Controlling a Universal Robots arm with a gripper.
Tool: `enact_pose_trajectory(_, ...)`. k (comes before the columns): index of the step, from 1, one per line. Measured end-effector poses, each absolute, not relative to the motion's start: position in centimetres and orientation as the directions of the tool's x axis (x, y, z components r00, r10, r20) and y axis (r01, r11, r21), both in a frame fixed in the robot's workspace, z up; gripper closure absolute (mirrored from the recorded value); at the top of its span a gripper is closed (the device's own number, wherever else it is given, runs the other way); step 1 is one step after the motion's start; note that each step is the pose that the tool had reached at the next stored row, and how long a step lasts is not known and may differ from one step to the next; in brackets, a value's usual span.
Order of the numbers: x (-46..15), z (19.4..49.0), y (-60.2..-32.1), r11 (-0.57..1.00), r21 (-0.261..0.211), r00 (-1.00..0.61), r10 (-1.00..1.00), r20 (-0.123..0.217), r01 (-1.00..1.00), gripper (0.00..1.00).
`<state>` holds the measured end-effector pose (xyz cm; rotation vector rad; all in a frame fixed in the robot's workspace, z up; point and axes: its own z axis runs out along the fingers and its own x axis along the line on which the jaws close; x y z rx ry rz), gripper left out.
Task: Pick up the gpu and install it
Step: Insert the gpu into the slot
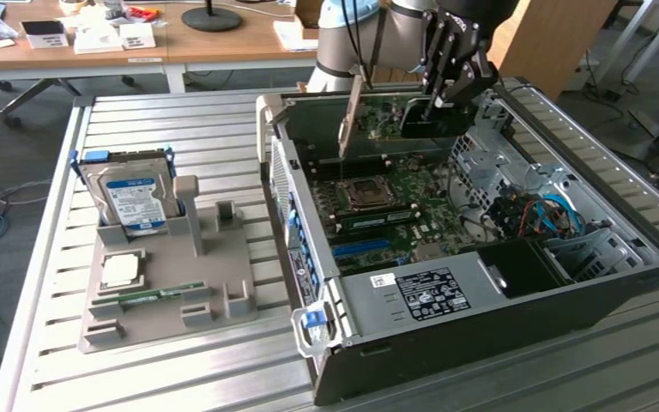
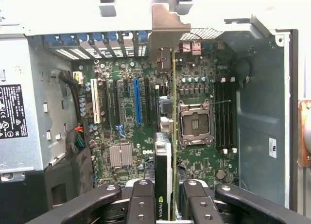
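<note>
The gpu hangs above the open computer case, near its far end, green board upright and its long silvery bracket pointing down toward the case's rear wall. My gripper is shut on the card's dark face. In the wrist view the gpu shows edge-on as a thin line between my black fingers, its bracket at the rear slot openings. It hovers over the motherboard, between the blue slot and the processor socket.
A grey parts holder lies at the exterior view's left with a blue-labelled hard drive, a processor chip and a memory stick. Inside the case are a power supply and drive cage cables. Desks stand behind.
</note>
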<state>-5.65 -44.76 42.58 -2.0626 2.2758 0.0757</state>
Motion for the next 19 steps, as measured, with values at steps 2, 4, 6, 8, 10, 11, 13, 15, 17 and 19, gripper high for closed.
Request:
enact_pose_trajectory(2, -5.7, 42.6, -44.8, 0.098, -0.01, -0.097, -0.992, -0.084, -0.995, 0.73)
enact_pose_trajectory(4, -5.7, 42.6, -44.8, 0.099, -0.01, -0.098, -0.992, -0.084, -0.995, 0.73)
enact_pose_trajectory(6, -5.9, 42.6, -44.8, 0.098, -0.01, -0.097, -0.992, -0.084, -0.995, 0.73)
enact_pose_trajectory(8, -6.1, 42.6, -44.8, 0.098, -0.01, -0.097, -0.992, -0.084, -0.995, 0.73)
enact_pose_trajectory(10, -6.4, 42.6, -44.8, 0.099, -0.01, -0.097, -0.992, -0.084, -0.995, 0.73)
enact_pose_trajectory(11, -6.6, 42.6, -44.8, 0.099, -0.01, -0.097, -0.992, -0.084, -0.995, 0.73)
enact_pose_trajectory(13, -7.0, 42.6, -44.8, 0.099, -0.01, -0.097, -0.992, -0.084, -0.995, 0.73)
enact_pose_trajectory(15, -7.4, 42.6, -44.8, 0.099, -0.01, -0.097, -0.992, -0.084, -0.995, 0.73)
enact_pose_trajectory(17, -7.6, 42.6, -44.8, 0.099, -0.01, -0.097, -0.992, -0.084, -0.995, 0.73)
enact_pose_trajectory(19, -7.7, 42.6, -44.8, 0.098, -0.01, -0.097, -0.992, -0.084, -0.995, 0.73)
